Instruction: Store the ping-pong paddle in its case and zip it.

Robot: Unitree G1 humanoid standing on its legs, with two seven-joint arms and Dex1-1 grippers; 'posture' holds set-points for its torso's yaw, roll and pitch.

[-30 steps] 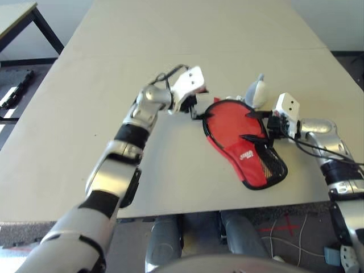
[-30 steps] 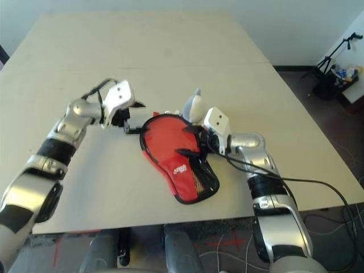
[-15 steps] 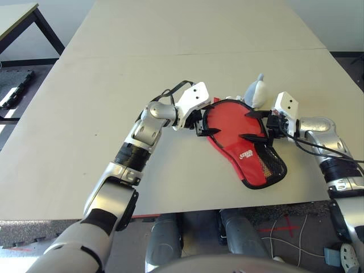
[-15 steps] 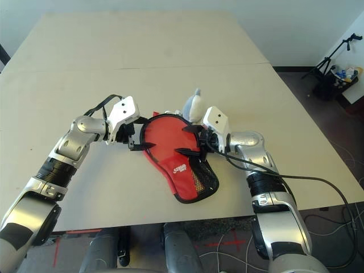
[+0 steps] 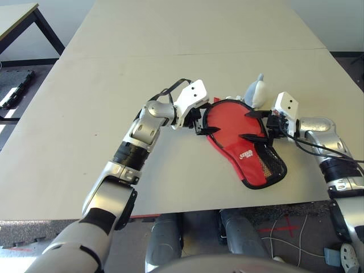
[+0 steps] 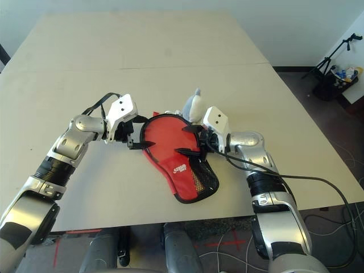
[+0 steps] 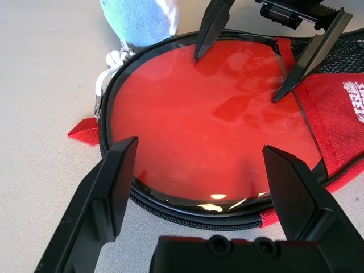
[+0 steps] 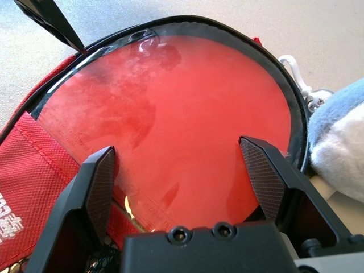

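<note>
The ping-pong paddle (image 5: 230, 122) lies with its round, shiny red face (image 7: 210, 125) up inside the open case (image 5: 250, 162). Its handle is hidden under the case's red flap with the white logo (image 6: 181, 169) and the mesh pocket. My left gripper (image 5: 200, 122) stands open at the left rim of the case, its fingertips (image 7: 122, 170) just over the black zipper edge. My right gripper (image 5: 245, 125) is open at the opposite side, its pointed fingertips (image 7: 206, 37) over the paddle's face (image 8: 182, 102). Neither gripper holds anything.
A blue-grey and white plush toy (image 5: 257, 91) with a white key ring (image 7: 105, 85) lies against the far rim of the case. The case's narrow end reaches near the table's front edge (image 5: 227, 205). Wide bare tabletop (image 5: 170, 34) stretches behind and to the left.
My left gripper has come in from the left to the case's rim, then eased back a touch. The right gripper, paddle and case have stayed put.
</note>
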